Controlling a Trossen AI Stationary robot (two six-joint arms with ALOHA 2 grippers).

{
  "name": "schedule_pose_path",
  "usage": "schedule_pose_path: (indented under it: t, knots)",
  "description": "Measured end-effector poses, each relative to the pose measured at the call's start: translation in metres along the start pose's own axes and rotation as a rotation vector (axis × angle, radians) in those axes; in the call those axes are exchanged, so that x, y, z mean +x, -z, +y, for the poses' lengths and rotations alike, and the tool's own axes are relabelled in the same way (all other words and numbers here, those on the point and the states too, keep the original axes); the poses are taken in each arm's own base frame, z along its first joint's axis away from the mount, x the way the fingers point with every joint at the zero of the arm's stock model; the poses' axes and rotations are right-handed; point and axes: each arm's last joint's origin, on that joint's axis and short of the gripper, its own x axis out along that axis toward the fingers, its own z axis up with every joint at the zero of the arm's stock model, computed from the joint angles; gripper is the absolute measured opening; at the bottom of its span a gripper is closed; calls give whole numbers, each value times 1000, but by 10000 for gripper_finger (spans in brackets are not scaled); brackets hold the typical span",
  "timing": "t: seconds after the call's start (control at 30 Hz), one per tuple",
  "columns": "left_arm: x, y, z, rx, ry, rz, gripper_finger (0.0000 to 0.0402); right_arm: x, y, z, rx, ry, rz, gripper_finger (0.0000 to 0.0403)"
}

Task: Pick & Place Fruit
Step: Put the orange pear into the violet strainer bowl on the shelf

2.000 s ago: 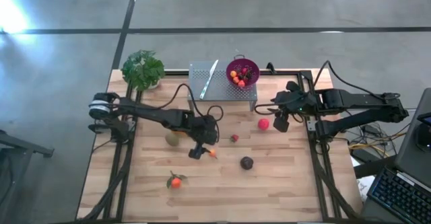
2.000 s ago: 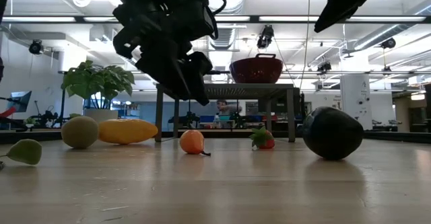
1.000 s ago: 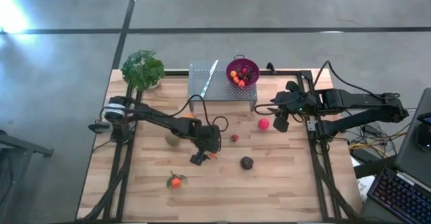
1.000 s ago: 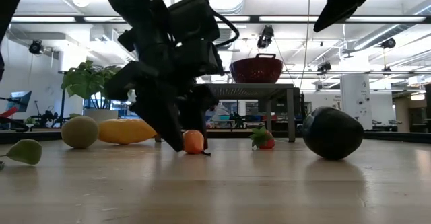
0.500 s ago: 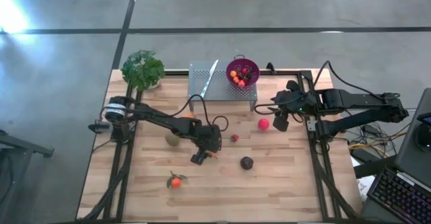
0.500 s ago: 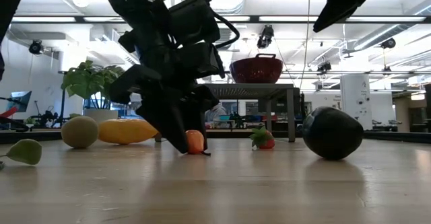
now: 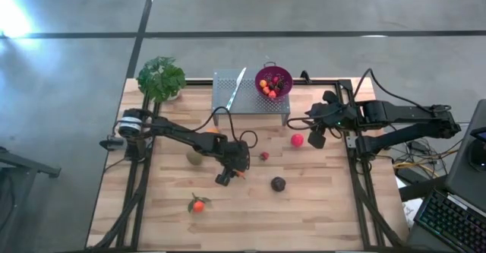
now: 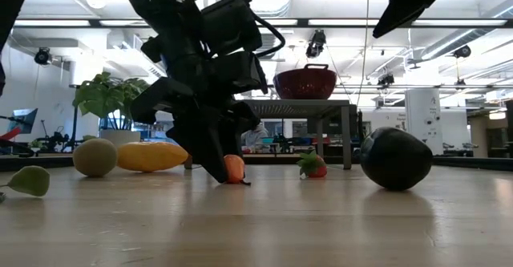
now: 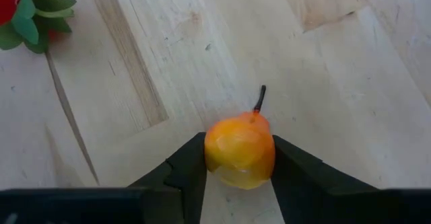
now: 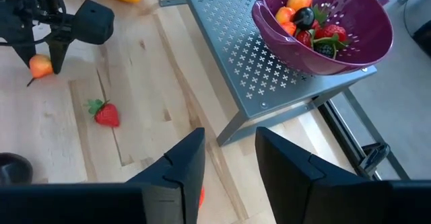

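The left gripper's two dark fingers now press on both sides of a small orange fruit with a little stem. A second ago the fingers stood wider around it, so they have just squeezed in. That likely means the grab is made and the fruit is ready to be lifted, though it still sits on the wooden table.

In the high view this happens near the middle of the frame, where the left gripper reaches down to the orange fruit. In the low view the fruit sits left of centre under the dark arm.

A strawberry lies just to the right of it, and a dark purple ball sits lower right. A red ball lies farther right, beside the right gripper. That gripper waits there with its fingers a little apart and nothing between them.

The purple bowl on the grey metal stand at the top centre already holds some fruit. The orange fruit probably goes there next.
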Motion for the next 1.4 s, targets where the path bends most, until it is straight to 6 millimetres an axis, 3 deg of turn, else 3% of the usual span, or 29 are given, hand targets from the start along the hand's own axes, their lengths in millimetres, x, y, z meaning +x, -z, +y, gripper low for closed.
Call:
schedule_pose_path:
  t: [0.2,0.47,0.6,0.77,0.87,1.03,1.4]
  knots:
    - [-3,0,0,0,-24,11,148,0,0,0,0,0,0,118]
    - [-30,-8,2,41,-206,5,148,0,-1,0,22,-3,-12,137]
    - [-52,-17,4,84,-390,-17,147,0,-5,1,43,-11,-44,151]
    - [-81,-31,12,82,-756,-71,147,0,-12,3,33,-31,-119,164]
    - [-99,-42,15,65,-919,-155,147,-1,-17,3,17,-38,-165,170]
    - [-120,-61,17,32,-1011,-400,147,-1,-23,4,-24,-42,-238,177]
    - [-147,-80,22,-41,-1031,-793,149,-3,-36,10,-96,-163,-377,175]
